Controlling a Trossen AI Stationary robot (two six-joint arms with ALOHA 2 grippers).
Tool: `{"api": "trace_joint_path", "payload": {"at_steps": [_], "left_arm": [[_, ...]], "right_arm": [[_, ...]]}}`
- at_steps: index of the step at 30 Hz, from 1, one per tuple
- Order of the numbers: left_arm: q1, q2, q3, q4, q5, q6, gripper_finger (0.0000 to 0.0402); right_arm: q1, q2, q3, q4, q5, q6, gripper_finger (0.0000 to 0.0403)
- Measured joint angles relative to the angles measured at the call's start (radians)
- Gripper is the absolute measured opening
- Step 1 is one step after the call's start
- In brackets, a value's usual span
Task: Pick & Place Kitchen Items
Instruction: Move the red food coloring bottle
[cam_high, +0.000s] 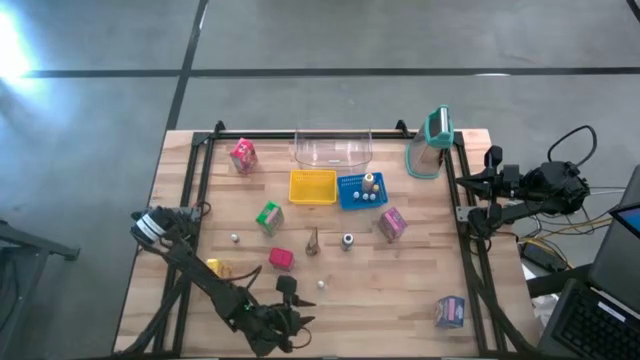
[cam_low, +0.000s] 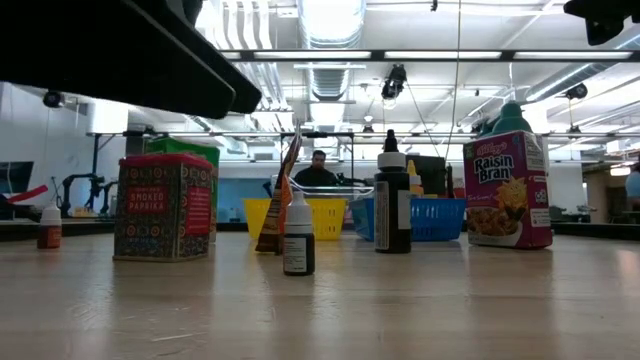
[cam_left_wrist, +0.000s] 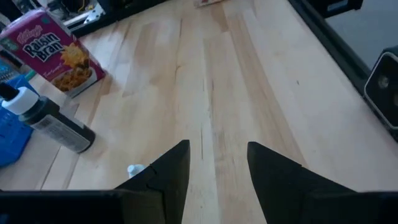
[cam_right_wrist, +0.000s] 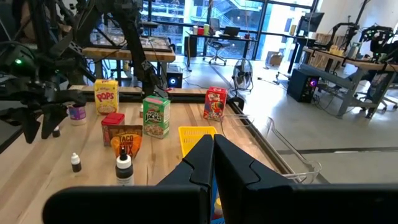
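Pale wood table (cam_high: 420, 290) under scattered cartons, grey concrete floor around; left hand (cam_left_wrist: 214, 171) half-spread, empty; right hand (cam_right_wrist: 212, 155) closed.

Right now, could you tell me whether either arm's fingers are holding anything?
Nothing is held. The left gripper is open over bare table; the right gripper is shut on nothing.

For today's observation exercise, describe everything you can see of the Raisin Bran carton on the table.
The Raisin Bran carton is a small purple-pink box, seemingly printed card, with the brand name in white lettering and a cereal picture below. It looks intact and closed. It stands upright on the wooden table, right of the blue basket, with a dark white-capped bottle close by, apart from it. Nothing but the table touches it; neither claw is near.
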Motion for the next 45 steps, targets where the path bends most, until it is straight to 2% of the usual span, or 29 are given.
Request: {"api": "trace_joint_path", "payload": {"at_steps": [15, 19, 25, 37, 45], "left_arm": [[0.003, 0.068, -0.005, -0.018, -0.011, -0.210, 0.0167], [0.015, 0.077, -0.006, -0.021, -0.062, -0.266, 0.0167], [0.043, 0.077, -0.006, -0.035, -0.068, -0.363, 0.0167], [0.085, 0.077, -0.008, -0.162, -0.017, -0.564, 0.0167], [0.115, 0.077, -0.025, -0.160, 0.006, -0.577, 0.0167]], "right_arm": [[0.000, 0.000, 0.000, 0.001, 0.000, -0.001, 0.0008], [0.000, 0.000, 0.000, 0.001, 0.000, -0.001, 0.0008], [0.000, 0.000, 0.000, 0.001, 0.000, -0.001, 0.0008], [0.000, 0.000, 0.000, 0.001, 0.000, -0.001, 0.0008], [0.000, 0.000, 0.000, 0.001, 0.000, -0.001, 0.0008]]}}
